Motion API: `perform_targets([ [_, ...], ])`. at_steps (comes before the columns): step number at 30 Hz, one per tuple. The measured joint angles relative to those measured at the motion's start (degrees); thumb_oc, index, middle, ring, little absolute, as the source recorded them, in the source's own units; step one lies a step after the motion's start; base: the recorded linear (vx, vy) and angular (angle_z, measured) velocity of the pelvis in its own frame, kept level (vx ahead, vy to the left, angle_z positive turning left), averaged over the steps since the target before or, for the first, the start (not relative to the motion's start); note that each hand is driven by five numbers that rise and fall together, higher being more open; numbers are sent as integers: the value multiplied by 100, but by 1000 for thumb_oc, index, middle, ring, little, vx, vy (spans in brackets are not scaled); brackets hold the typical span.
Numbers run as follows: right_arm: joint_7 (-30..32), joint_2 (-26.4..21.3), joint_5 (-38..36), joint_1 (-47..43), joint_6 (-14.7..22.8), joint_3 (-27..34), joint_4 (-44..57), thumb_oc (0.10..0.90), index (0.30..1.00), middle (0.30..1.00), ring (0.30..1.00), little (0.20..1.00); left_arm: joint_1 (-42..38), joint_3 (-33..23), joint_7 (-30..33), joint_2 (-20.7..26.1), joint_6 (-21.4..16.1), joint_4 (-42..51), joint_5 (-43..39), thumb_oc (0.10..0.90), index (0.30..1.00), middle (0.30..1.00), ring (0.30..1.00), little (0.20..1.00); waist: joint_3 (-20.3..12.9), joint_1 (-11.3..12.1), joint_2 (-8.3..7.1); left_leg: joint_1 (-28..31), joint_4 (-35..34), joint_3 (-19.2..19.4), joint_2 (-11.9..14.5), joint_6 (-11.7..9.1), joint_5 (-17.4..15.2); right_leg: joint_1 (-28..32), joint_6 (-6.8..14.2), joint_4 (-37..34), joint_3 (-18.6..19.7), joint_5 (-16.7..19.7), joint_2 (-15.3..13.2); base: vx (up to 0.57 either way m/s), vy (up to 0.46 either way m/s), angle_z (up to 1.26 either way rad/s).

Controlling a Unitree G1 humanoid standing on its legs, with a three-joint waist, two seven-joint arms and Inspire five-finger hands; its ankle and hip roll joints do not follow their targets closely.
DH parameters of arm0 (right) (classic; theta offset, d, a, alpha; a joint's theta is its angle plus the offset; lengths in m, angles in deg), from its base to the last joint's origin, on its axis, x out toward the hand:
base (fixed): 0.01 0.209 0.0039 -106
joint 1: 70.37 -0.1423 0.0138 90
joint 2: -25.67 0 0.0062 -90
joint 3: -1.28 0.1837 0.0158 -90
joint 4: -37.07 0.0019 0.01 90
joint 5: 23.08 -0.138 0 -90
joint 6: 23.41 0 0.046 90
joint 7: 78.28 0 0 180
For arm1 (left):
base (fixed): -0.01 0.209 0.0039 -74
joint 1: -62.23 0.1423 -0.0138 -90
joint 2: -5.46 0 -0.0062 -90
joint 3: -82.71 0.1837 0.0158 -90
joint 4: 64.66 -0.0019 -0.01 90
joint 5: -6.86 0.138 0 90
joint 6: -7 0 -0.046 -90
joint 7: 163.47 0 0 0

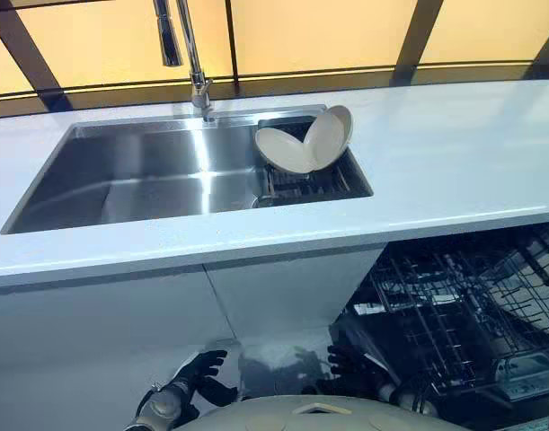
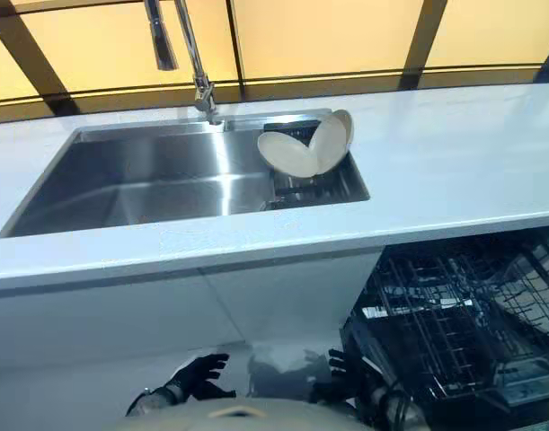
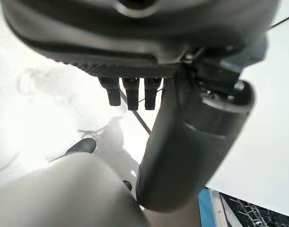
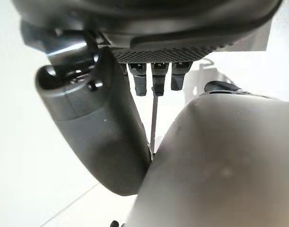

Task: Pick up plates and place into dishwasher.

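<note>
Left hand (image 1: 200,375) and right hand (image 1: 346,364) hang loose and empty, we'd pinch those stiff, slick, breakable plates (image 1: 287,150) by the top rim

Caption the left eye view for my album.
Two cream plates lean in the sink rack; below the counter, the dishwasher is open and left hand and right hand hang open.

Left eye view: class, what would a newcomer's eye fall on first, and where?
Two cream plates lean together in a rack at the right end of the steel sink. Below the white counter on the right, the dishwasher stands open. The left hand and right hand hang low, open.
</note>
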Motion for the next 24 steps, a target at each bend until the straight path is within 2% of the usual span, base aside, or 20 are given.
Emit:
perform_targets([
  [11, -14, 0, -1, -13, -80, 0, 0, 800, 900, 900, 900, 900, -41, -1, -104, 6, 141, -3, -49, 800, 900, 900, 900, 900, 2, -2, -4, 0, 0, 0, 0, 0, 0, -2, 0, 0, 0, 0, 0, -12, 13, 11],
  [20, -26, 0, 2, -29, -111, 0, 2, 800, 900, 900, 900, 900, -78, 24, -377, 63, 100, 22, -23, 800, 900, 900, 900, 900, 1, -13, -2, -1, 1, 4, 0, 0, 1, -7, 0, 0, 5, 0, 0, 0, 0, 0],
  [22, -47, -8, 5, -45, -154, -1, 11, 800, 900, 900, 900, 900, -85, 247, -554, 208, 76, 286, 28, 800, 900, 900, 900, 900, 7, -13, 3, -8, 0, 8, 0, 0, 3, -18, 1, 1, 6, 1, 0, -23, 15, 0],
  [24, -105, -40, 4, -65, -236, -4, 56, 800, 900, 900, 900, 900, -90, 539, -919, 480, 42, 972, 52, 800, 900, 900, 900, 900, 27, -11, 31, -10, 0, 16, -3, 1, 5, -29, 1, 1, 8, 1, -5, -54, 39, 0],
])
